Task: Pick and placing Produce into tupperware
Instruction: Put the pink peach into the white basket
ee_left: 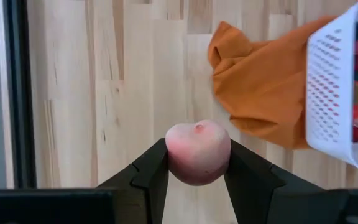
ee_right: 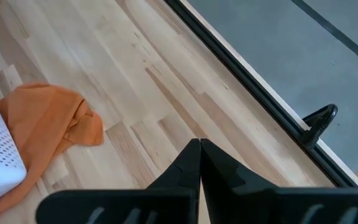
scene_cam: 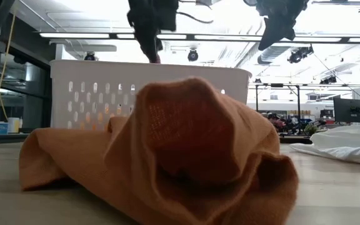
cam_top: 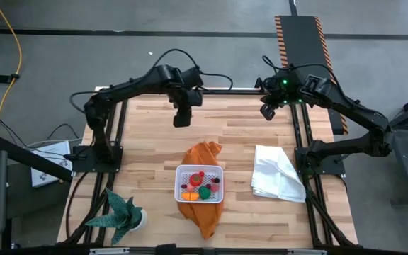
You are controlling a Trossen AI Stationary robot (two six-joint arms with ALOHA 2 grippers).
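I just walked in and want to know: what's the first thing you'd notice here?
The left gripper pinches a pink toy fruit above bare wood at the table's far side. Mid-table, a white tub full of bright toy produce sits on a crumpled orange cloth. The right gripper waits shut, at the far edge.

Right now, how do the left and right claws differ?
The left claw is clamped on a pink toy fruit; the right claw is shut and holds nothing. The left claw hangs over the table's far middle, behind the orange cloth and white tupperware; the right claw hangs over the far right, behind the white cloth. Both are raised off the wooden table.
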